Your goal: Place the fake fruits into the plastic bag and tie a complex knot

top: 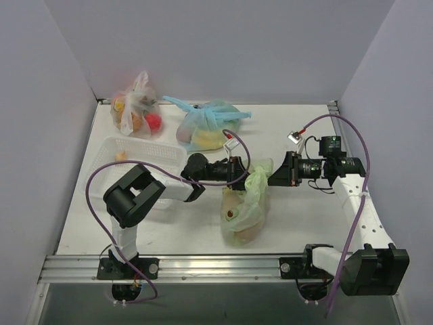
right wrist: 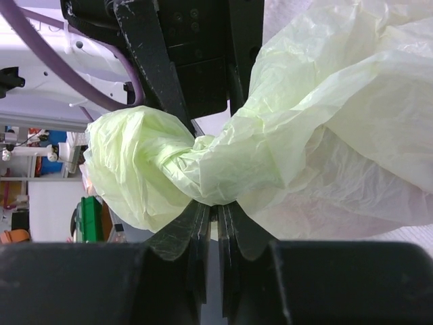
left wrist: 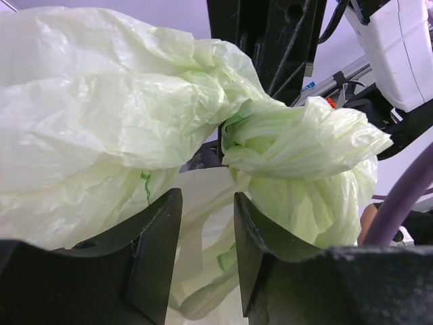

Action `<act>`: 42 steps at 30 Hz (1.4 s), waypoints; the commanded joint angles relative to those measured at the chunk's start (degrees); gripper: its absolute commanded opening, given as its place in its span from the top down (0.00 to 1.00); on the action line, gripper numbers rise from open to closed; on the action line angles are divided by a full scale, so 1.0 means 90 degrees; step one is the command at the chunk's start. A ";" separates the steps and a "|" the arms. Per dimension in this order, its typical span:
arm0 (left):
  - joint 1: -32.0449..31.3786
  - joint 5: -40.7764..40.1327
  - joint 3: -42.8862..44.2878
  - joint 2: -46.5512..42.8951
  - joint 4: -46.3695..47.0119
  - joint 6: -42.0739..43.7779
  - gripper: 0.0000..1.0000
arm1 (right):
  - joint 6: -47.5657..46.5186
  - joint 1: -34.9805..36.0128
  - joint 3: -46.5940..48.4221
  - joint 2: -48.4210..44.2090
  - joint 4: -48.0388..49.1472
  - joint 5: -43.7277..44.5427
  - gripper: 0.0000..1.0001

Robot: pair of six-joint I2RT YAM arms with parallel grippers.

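The pale green plastic bag lies at the table's middle, its top gathered into a twisted neck between my two grippers. Fake fruits show through its lower part: a reddish piece with green and an orange one. My left gripper is at the neck from the left; in its wrist view the gripper stands open with loose bag strands hanging in the gap. My right gripper comes from the right, and in its wrist view is shut on the bag's knotted bunch.
A light blue knotted bag and a clear bag with orange and red fruit lie at the back. A white basket stands on the left with a small orange piece in it. Purple cables loop over both arms.
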 commanded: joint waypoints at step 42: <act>-0.0018 -0.0286 0.1979 -0.3145 -0.9641 0.8358 0.38 | -0.0822 0.0431 0.0567 -0.0107 0.0014 0.0202 1.00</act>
